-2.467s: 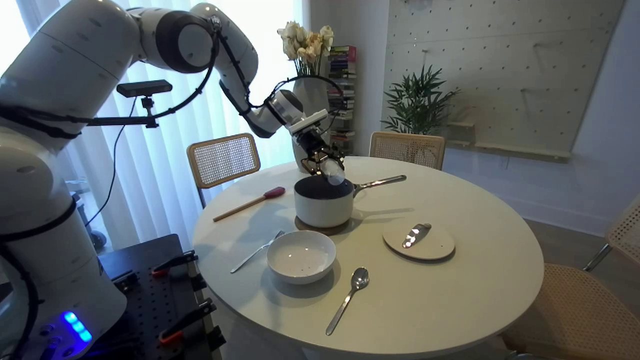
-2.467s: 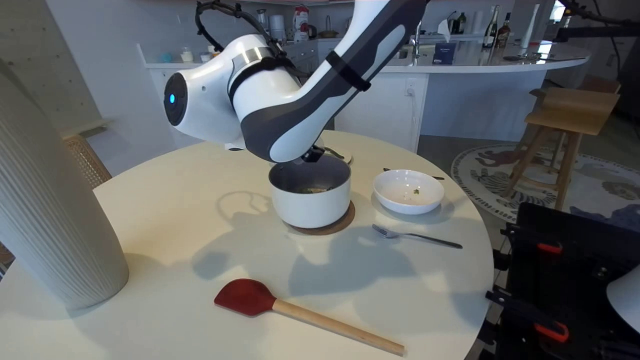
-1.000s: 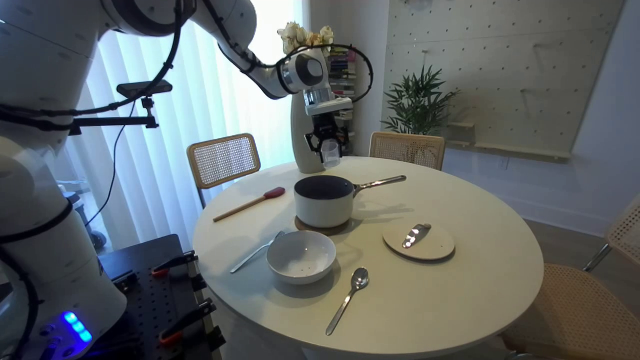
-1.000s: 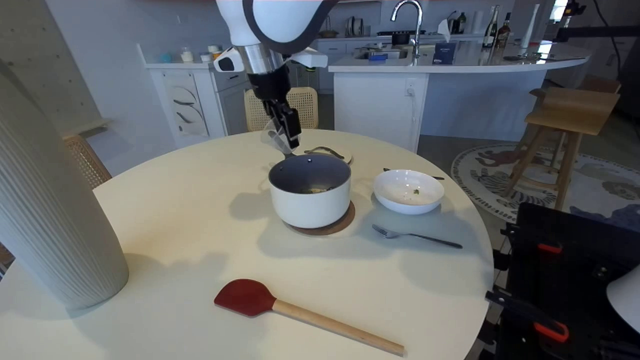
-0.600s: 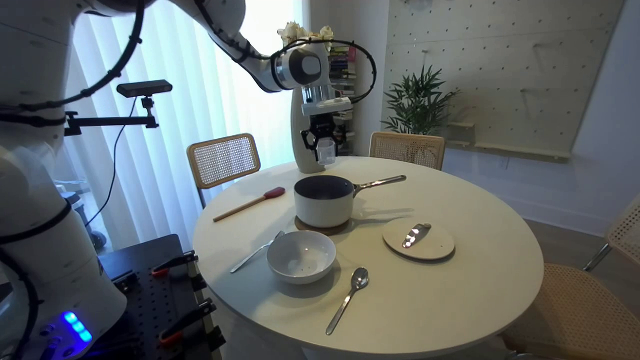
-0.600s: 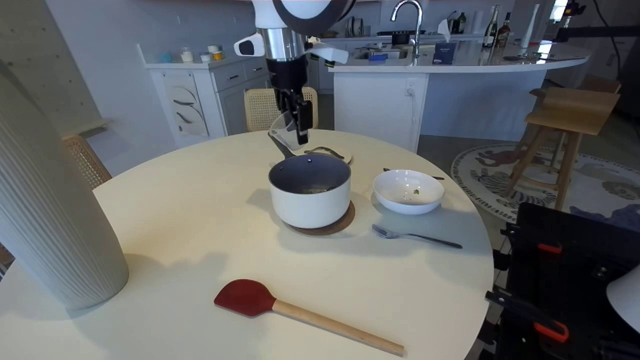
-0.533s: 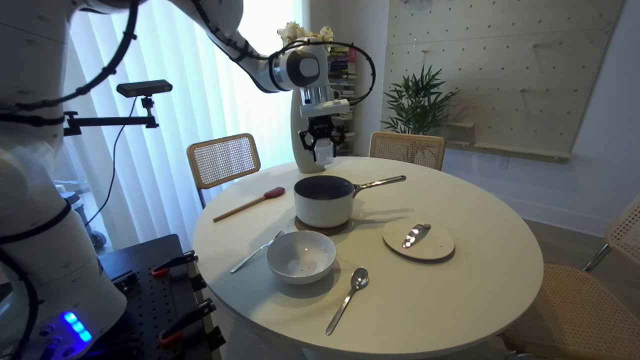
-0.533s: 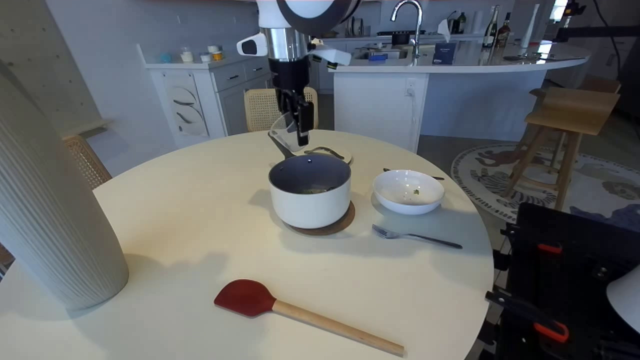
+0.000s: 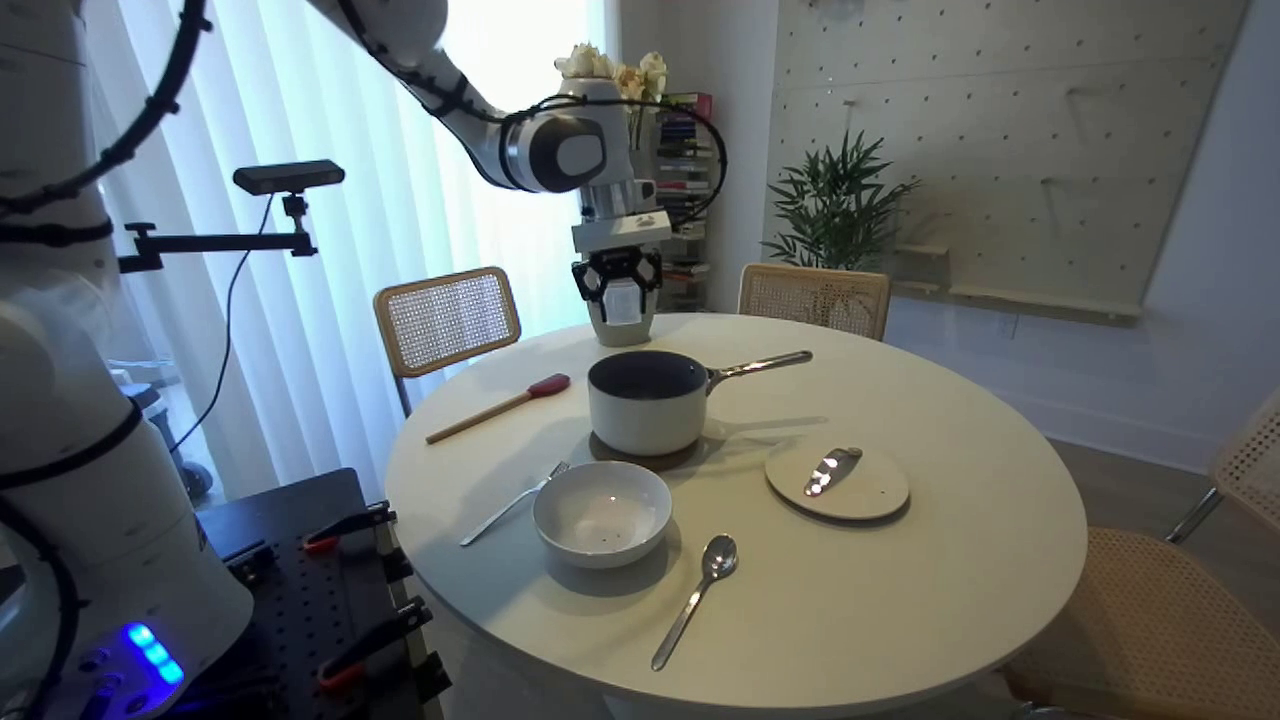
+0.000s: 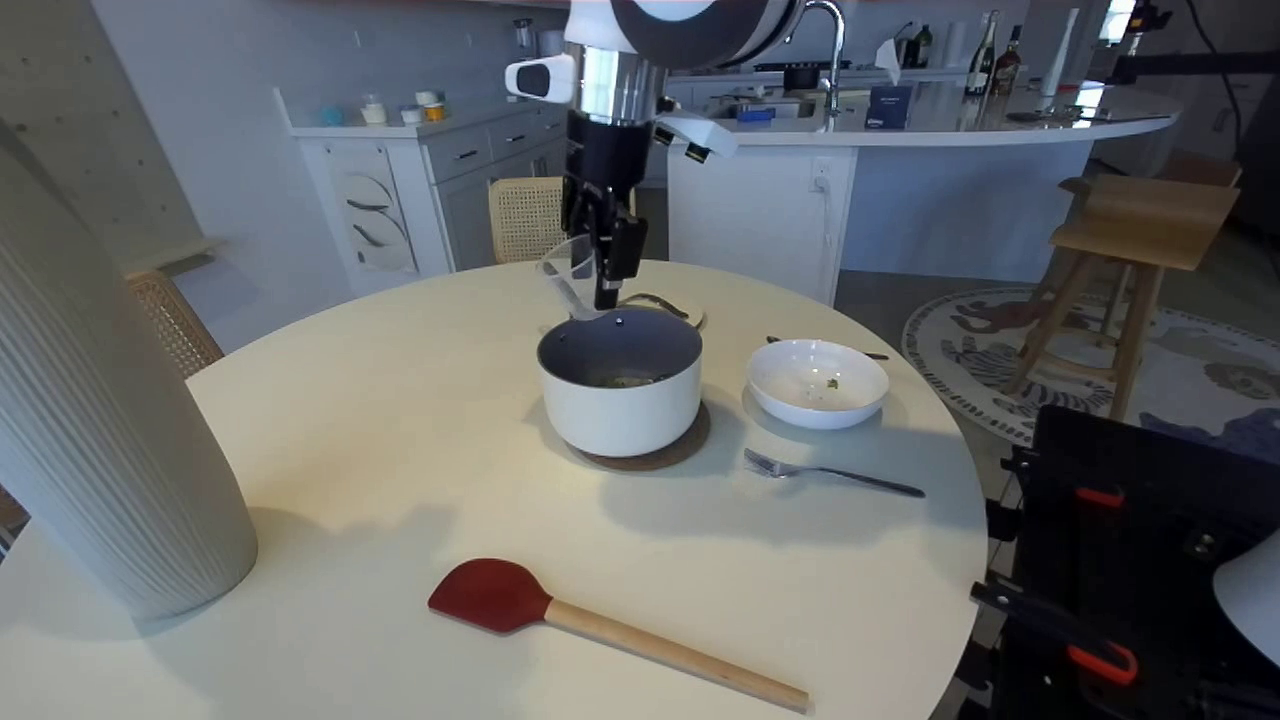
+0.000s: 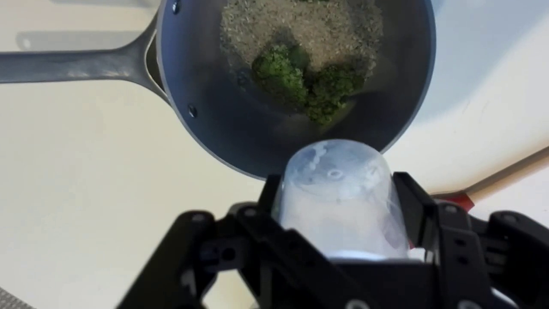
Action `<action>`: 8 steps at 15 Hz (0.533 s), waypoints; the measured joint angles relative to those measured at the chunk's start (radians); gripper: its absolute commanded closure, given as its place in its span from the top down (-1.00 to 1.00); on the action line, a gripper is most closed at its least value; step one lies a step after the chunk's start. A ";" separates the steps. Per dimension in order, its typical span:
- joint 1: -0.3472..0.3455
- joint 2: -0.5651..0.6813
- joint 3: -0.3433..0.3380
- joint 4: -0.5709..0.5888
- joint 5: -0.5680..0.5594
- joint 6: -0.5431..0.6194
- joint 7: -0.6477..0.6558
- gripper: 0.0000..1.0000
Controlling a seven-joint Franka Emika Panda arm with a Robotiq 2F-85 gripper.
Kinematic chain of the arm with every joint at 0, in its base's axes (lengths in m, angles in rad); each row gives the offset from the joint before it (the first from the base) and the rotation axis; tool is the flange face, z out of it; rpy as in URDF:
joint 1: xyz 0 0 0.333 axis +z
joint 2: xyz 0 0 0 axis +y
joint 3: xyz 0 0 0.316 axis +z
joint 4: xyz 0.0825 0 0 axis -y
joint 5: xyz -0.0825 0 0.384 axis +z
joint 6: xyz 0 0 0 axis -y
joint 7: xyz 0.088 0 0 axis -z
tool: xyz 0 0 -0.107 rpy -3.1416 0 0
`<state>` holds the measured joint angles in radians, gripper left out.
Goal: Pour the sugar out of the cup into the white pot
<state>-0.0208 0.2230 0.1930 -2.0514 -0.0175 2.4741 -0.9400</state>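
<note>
The cup point(image 11: 343, 206), small and translucent, stands between the two black fingers of my gripper point(image 11: 338, 180), which is shut on it. White residue clings inside near its base. In both exterior views the cup point(image 10: 566, 280) is held about upright, slightly tilted, above the table and close to the rim of the white pot point(image 10: 620, 415). The gripper point(image 9: 620, 290) points down, behind the white pot point(image 9: 648, 420) in an exterior view. Dark inside, the pot holds grainy pale matter point(image 11: 300, 25) and green florets point(image 11: 281, 77). I cannot make out separate sugar there.
A tall vase point(image 9: 605, 322) stands behind the gripper. The pot's long handle point(image 11: 77, 66) juts sideways. Around it lie a red spatula point(image 10: 490, 595), a fork point(image 10: 840, 475), a white bowl point(image 9: 602, 550), a spoon point(image 9: 700, 590) and a plate point(image 9: 870, 500) with a knife.
My gripper has risen from its tilted pose over the pot, turned to point downward, then drifted left and slightly lower in an exterior view. The cup has stayed in its grip.
</note>
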 measured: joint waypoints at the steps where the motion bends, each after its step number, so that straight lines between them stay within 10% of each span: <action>1: 0.001 -0.020 0.000 -0.017 0.005 0.001 -0.005 -0.18; 8: 0.053 -0.168 -0.002 -0.145 0.024 0.002 0.031 -0.18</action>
<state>0.0326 0.0547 0.1911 -2.1960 0.0063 2.4765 -0.9085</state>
